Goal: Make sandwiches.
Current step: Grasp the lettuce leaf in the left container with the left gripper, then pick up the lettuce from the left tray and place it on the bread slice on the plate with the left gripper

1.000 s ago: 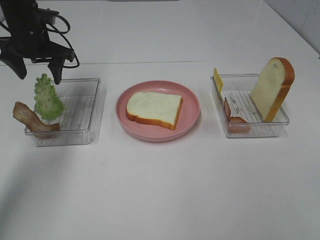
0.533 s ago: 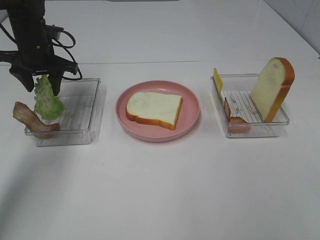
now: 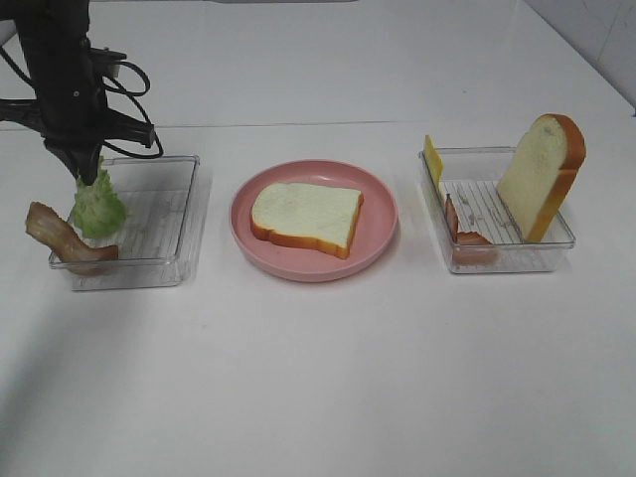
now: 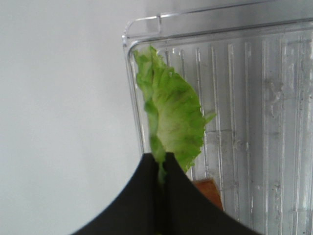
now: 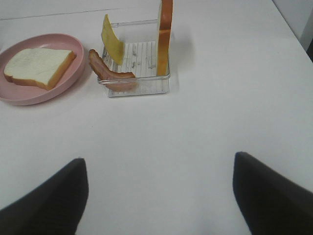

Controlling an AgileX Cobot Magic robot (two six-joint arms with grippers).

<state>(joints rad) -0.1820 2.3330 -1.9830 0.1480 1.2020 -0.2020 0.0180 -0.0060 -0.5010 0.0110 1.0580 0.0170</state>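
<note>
We saw the left arm (image 3: 65,79) pointing down at the upper left of the frame, the left jaws pinching the lettuce (image 3: 97,209) in the left tray (image 3: 129,283). The right jaws stood spread above the white surface (image 3: 318,378).

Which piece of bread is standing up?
The bread slice in the clear tray on the right stands up on its edge. The other slice lies flat on the pink plate.

Bright, even light; soft shadows, slight blur.
</note>
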